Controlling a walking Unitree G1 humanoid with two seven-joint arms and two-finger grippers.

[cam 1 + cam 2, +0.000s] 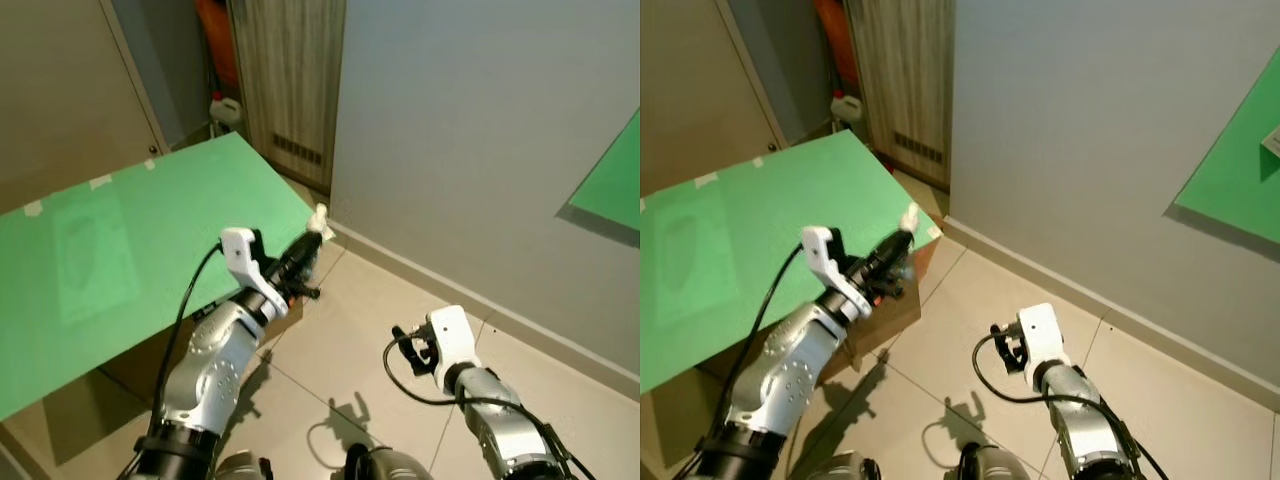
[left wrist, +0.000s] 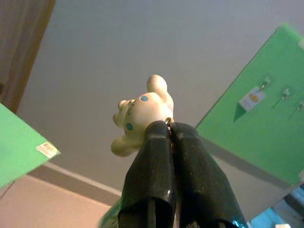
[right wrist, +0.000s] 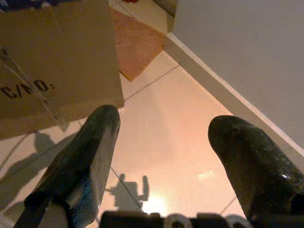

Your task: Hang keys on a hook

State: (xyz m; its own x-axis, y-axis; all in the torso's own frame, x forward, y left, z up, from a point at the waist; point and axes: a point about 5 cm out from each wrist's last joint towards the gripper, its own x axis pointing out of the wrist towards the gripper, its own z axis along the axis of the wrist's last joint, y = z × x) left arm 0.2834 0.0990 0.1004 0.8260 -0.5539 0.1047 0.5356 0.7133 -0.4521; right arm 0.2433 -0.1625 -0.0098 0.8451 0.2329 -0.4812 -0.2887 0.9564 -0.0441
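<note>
While raised above the corner of the green counter, left tool clamped together on the keys, fingers pressed side by side with no gap. Cream bear-shaped charm with small blue dots sticking out past the fingertips, a metal ring just visible where the fingers pinch it. Held in the air, clear of the counter surface, near the grey wall. Pointed toward that wall and a green board fixed to it; on the board, small hooks and a tag hanging from one of them, too small to make out further. Same green board at the far right edge in the head views, well apart from the charm.

Right tool low over the tiled floor, fingers wide apart, nothing between them. Below it, pale tiles with a shadow of the arm, a white skirting strip along the wall, a brown cardboard box with printed black letters, and an orange mat just beside the box. Right arm bent low, white wrist housing and black cable loop on show.

Behind the counter, a slatted wooden door, a white jug on the floor beside it, something orange above. Strips of tape along the counter's far edge.
</note>
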